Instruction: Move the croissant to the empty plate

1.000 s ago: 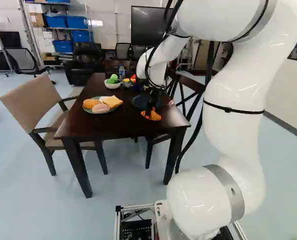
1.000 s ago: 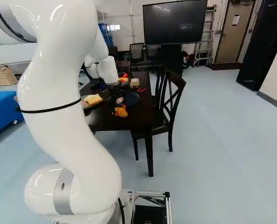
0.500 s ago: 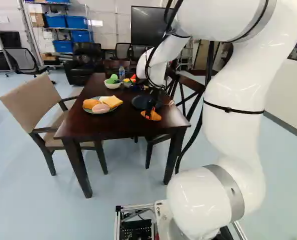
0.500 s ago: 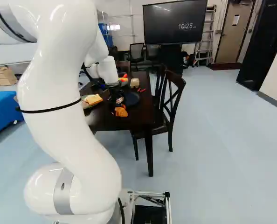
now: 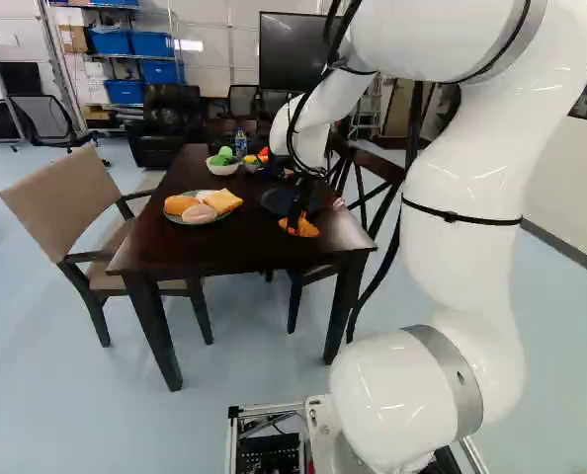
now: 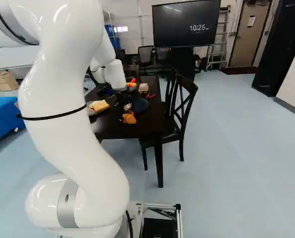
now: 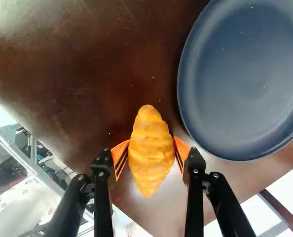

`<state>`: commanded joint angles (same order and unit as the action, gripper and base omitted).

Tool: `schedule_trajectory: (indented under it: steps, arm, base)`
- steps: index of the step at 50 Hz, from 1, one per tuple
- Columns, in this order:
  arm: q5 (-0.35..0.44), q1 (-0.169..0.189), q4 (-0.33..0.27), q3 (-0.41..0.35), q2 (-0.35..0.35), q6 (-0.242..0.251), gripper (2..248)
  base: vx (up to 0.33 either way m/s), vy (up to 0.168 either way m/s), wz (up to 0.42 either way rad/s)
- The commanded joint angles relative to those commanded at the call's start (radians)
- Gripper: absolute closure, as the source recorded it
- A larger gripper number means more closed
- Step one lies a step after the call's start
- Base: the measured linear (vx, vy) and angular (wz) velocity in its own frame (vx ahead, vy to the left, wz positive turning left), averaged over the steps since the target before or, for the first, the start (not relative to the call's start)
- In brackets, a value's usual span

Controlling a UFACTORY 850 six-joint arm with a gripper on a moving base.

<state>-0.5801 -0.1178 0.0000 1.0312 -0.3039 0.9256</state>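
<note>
Basically no visible shift vs. half a second ago: base and arm look the same. Gripper [image 5: 297, 223] has the croissant [image 7: 150, 153] pinched between both orange pads [image 7: 120, 154], over the table [image 7: 77, 74], just beside the dark blue plate [image 7: 245, 79]. Can't tell if it's lifted.

Looks bright and evenly lit in all three views, with small white glints on the arm [image 5: 461, 193] and pale glare on the table [image 7: 102, 59]. Shows soft shadow beside the plate [image 7: 245, 74].
</note>
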Motion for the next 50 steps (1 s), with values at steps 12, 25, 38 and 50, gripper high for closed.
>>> schedule_trajectory:
  steps: [12, 25, 38, 50]
  arm:
    - [0.000, 0.000, 0.000, 0.000, 0.000, 0.000, 113]
    - [0.000, 0.000, 0.000, 0.000, 0.000, 0.000, 115]
    - [0.000, 0.000, 0.000, 0.000, 0.000, 0.000, 118]
    - [0.000, 0.000, 0.000, 0.000, 0.000, 0.000, 119]
  base:
    - [0.000, 0.000, 0.000]
    - [0.000, 0.000, 0.000]
    - [0.000, 0.000, 0.000]
    - [0.000, 0.000, 0.000]
